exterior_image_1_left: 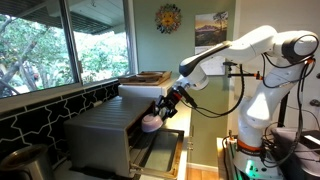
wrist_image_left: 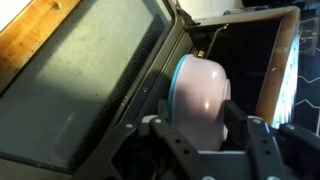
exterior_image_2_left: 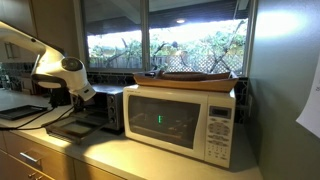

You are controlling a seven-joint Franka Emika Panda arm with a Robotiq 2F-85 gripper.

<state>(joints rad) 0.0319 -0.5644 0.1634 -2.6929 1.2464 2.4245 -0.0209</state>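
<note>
My gripper (wrist_image_left: 200, 122) is shut on a pink bowl (wrist_image_left: 200, 85) with a light blue rim, one finger on each side of it. In an exterior view the gripper (exterior_image_1_left: 166, 106) holds the bowl (exterior_image_1_left: 150, 123) just in front of the silver toaster oven (exterior_image_1_left: 108, 132), above its lowered door (exterior_image_1_left: 158, 150). The wrist view shows the oven's dark opening (wrist_image_left: 245, 55) right behind the bowl. In an exterior view the arm's white wrist (exterior_image_2_left: 72, 72) leans over the toaster oven (exterior_image_2_left: 105, 108), and the bowl is hidden there.
A white microwave (exterior_image_2_left: 180, 122) stands beside the toaster oven with a wooden tray (exterior_image_2_left: 195, 78) on top. Windows run behind the counter. A black tray (exterior_image_2_left: 20, 112) lies on the counter. The robot's base (exterior_image_1_left: 250, 125) and cables stand at the counter's end.
</note>
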